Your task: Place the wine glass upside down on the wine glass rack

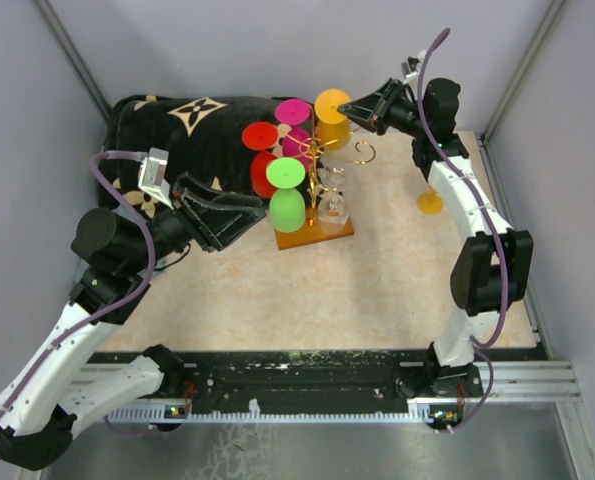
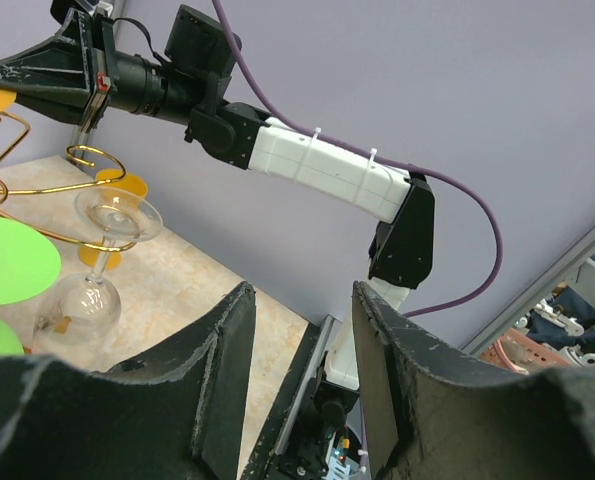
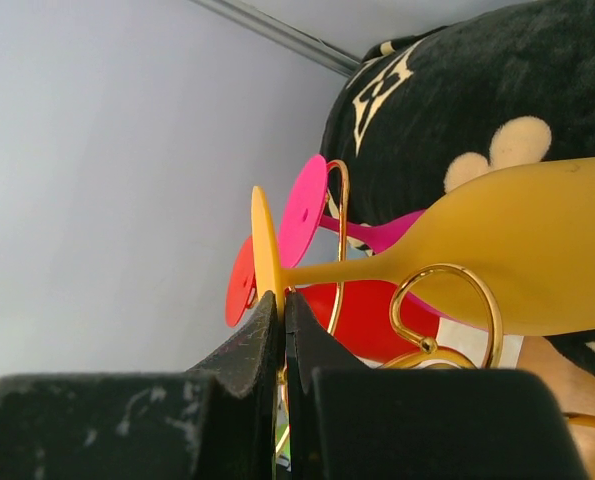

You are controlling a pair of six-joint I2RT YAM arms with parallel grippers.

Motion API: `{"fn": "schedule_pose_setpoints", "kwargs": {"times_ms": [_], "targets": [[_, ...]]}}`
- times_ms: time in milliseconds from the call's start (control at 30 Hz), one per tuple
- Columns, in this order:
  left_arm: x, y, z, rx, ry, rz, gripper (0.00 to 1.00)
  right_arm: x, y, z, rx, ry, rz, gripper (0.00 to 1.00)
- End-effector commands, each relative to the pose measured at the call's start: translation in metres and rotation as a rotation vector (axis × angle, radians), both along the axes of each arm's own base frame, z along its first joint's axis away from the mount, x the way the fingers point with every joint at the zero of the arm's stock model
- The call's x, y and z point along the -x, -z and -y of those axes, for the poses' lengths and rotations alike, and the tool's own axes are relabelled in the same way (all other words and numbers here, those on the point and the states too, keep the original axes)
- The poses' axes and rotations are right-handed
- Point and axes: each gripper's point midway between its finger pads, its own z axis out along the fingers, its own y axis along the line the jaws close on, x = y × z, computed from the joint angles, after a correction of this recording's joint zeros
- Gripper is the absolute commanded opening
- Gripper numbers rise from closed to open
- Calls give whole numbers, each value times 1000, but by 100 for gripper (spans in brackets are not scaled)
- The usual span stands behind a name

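The wine glass rack (image 1: 320,152) is a gold wire tree on an orange-brown wooden base (image 1: 322,236) at the table's back middle. A yellow wine glass (image 1: 332,128) hangs upside down at its top right, foot (image 3: 265,248) up and bowl (image 3: 522,250) below. My right gripper (image 1: 354,106) is shut on the rim of that foot, as the right wrist view (image 3: 284,300) shows. The stem crosses a gold wire arm (image 3: 339,230); whether it rests in it I cannot tell. My left gripper (image 1: 264,205) is open and empty just left of the rack (image 2: 302,300).
Red (image 1: 260,135), pink (image 1: 293,112), green (image 1: 286,172) and clear (image 1: 333,208) glasses hang upside down on the rack. A black patterned cushion (image 1: 192,125) lies at the back left. A small orange object (image 1: 430,203) stands on the table by the right arm.
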Motion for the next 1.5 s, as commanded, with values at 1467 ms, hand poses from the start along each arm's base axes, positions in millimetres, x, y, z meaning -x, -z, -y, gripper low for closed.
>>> {"fn": "schedule_pose_setpoints", "kwargs": {"times_ms": [1467], "targets": [[1, -6, 1, 37, 16, 7, 50, 1, -10, 58, 3, 92, 82, 0]]}}
